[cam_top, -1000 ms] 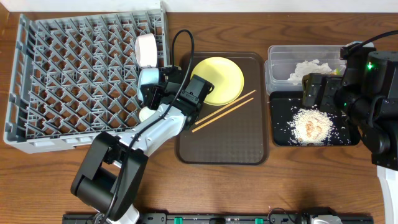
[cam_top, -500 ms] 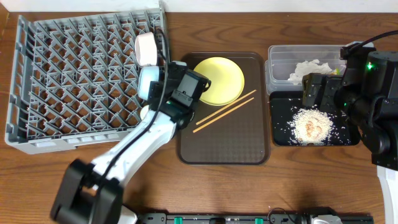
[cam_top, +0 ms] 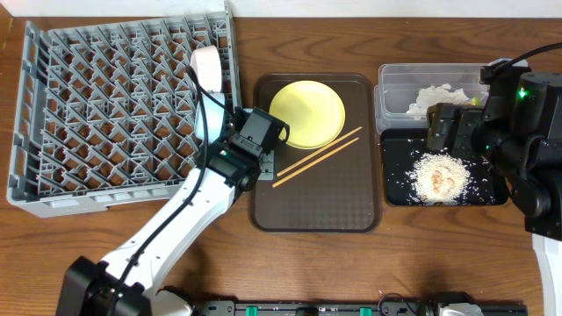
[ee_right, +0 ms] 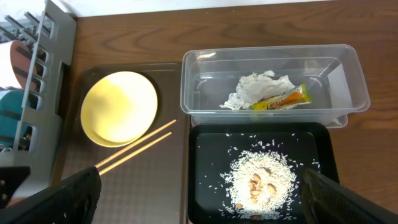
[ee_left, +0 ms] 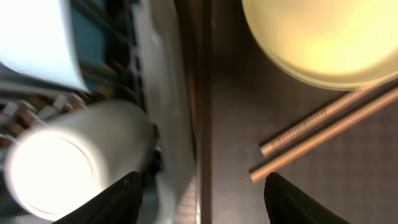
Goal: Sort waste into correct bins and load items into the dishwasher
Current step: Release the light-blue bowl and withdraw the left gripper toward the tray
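Chopsticks [cam_top: 316,155]: centre frame; likely light, stiff, prone to rolling; pinch mid-length.
Left gripper [ee_left: 205,200]: jaws apart, empty.
Right gripper [ee_right: 202,199]: spread wide, empty.

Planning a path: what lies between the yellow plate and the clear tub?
In the right wrist view, only bare brown tray and its rim; the chopsticks end just beside that stretch.
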### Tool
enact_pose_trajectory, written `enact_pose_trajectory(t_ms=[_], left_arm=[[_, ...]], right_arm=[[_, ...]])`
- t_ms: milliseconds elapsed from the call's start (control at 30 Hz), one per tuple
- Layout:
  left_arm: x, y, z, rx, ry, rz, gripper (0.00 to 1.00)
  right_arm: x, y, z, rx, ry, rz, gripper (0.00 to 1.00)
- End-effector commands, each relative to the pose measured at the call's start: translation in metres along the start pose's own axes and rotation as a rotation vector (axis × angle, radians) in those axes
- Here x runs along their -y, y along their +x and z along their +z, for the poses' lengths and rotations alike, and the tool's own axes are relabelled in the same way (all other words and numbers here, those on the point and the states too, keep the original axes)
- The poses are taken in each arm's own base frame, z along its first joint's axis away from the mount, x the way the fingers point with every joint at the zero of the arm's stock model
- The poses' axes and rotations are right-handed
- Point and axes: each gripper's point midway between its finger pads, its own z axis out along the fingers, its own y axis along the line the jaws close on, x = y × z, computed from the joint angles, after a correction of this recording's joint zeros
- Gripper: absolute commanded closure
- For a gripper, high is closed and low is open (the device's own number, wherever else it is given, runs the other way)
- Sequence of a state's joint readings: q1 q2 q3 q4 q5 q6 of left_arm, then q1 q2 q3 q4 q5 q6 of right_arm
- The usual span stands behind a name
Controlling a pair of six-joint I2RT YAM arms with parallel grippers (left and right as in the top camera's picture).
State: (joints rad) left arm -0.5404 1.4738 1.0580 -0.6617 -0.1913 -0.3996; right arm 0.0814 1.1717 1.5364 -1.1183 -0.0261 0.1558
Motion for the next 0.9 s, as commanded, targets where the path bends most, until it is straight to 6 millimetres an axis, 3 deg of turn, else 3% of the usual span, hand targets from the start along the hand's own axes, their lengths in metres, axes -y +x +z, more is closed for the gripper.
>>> enact_pose_trajectory(t_ms=[0,233,867], left_arm=[[0.009,0.017,0.011,-0.093,0.037,-0.009,0.41],[0.007,0.026,0.020,-0.130,0.016,-0.026,0.41],[-0.007,0.064,0.012,-0.293,-0.037,-0.051,0.41]], right_arm=[[0.004,-0.001,-0.001,0.004,0.013,0.010,0.01],[0.004,-0.001,-0.001,0.004,0.013,0.010,0.01],[0.004,-0.001,-0.001,0.003,0.013,0.010,0.01]])
